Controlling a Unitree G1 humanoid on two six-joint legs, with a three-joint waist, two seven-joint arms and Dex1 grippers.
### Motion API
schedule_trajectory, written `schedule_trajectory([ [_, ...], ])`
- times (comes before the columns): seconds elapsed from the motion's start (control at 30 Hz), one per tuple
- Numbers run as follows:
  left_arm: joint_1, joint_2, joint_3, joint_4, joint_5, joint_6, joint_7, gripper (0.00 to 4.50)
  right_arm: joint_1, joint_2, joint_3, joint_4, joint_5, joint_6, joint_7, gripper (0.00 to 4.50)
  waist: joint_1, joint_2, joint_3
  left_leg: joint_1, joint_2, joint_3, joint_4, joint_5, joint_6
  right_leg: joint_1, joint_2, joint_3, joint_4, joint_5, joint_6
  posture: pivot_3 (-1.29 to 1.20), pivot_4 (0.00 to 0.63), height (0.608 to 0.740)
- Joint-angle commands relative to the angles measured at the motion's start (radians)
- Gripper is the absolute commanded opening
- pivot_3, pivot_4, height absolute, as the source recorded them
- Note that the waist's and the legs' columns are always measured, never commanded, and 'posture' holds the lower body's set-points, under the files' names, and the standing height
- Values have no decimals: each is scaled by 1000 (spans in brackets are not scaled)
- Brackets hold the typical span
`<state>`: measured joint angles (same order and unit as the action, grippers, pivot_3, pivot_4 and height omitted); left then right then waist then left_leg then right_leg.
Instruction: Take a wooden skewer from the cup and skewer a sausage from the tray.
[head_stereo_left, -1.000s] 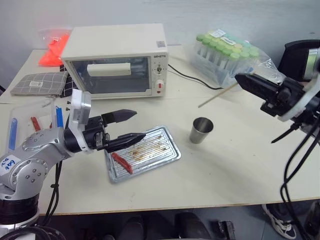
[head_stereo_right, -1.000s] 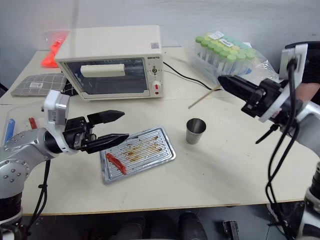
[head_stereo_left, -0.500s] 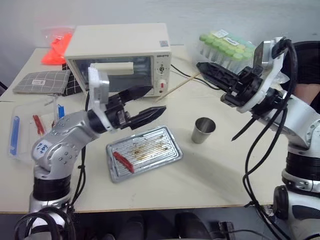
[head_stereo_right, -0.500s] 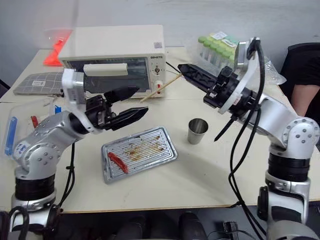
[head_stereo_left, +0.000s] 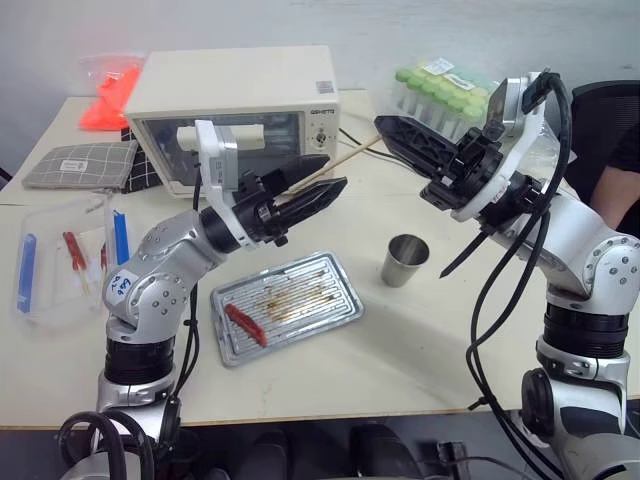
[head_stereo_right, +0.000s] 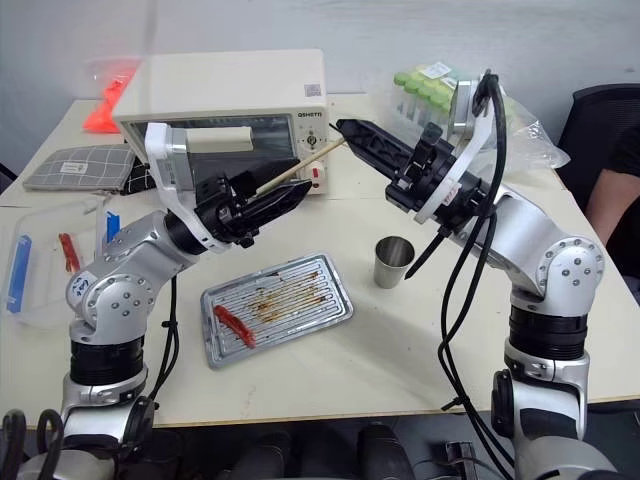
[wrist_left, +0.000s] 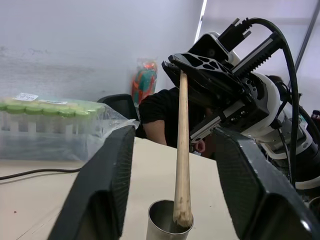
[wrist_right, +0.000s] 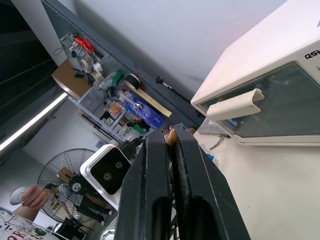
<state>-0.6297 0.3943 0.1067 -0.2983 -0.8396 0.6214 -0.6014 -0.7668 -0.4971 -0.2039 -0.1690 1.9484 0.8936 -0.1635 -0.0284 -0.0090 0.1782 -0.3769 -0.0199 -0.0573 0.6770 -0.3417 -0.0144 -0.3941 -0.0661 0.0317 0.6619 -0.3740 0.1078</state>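
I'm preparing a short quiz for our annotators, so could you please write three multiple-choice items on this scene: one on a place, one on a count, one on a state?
1. Where does the sausage lie?
A. on the tray
B. in the cup
C. on the oven

2. How many sausages lie on the tray?
A. none
B. one
C. three

3. What does the right gripper do?
A. stands open
B. grips the cup
C. is shut on the wooden skewer

Key: 1 A, it rests on the tray's ribbed floor; 2 B, a single red one; 3 C, the skewer sticks out between its shut fingers.
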Motion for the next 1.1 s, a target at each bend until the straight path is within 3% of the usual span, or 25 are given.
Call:
schedule_trajectory([
  [0.03, -12, -4, 21, -31, -13, -6, 14, 1540, -10, 1, -18, -40, 24, -17, 2, 0, 0, 0, 0, 0, 0, 0, 0, 0, 0, 0, 0, 0, 0, 0, 0, 0, 150, 740],
  [0.27, -13, -13, 13, -35, -16, -5, 19, 1540, -5, -4, -16, -41, 24, -19, 2, 0, 0, 0, 0, 0, 0, 0, 0, 0, 0, 0, 0, 0, 0, 0, 0, 0, 150, 740],
  [0.37, -10, -17, 9, -32, -15, -4, 16, 1063, -6, -4, -18, -44, 24, -19, 2, 0, 0, 0, 0, 0, 0, 0, 0, 0, 0, 0, 0, 0, 0, 0, 0, 0, 150, 740],
  [0.5, -12, -21, 9, -22, -12, -6, 8, 69, -6, -3, -19, -52, 24, -21, 1, 0, 0, 0, 0, 0, 0, 0, 0, 0, 0, 0, 0, 0, 0, 0, 0, 0, 150, 740],
  [0.93, -9, 23, 32, -20, 2, 5, 13, 23, 44, -64, -8, -95, 7, -28, 29, 0, 1, 0, 0, 0, 0, 0, -1, 0, 0, 0, 0, 0, -1, 0, 0, 0, 150, 740],
  [0.97, -7, 35, 38, -23, 0, 10, 10, 0, 48, -77, -5, -98, 1, -16, 42, 516, 1, 0, 0, 0, 0, 0, -1, 0, 0, 0, 0, 0, -1, 0, 0, 0, 150, 740],
  [1.1, 12, 98, 72, -37, -21, 39, -5, 0, 41, -130, 18, -122, -76, 18, 90, 1384, -2, 0, 0, 0, 0, 0, -2, 0, 0, -1, 0, 1, -1, 0, 0, 0, 150, 740],
])
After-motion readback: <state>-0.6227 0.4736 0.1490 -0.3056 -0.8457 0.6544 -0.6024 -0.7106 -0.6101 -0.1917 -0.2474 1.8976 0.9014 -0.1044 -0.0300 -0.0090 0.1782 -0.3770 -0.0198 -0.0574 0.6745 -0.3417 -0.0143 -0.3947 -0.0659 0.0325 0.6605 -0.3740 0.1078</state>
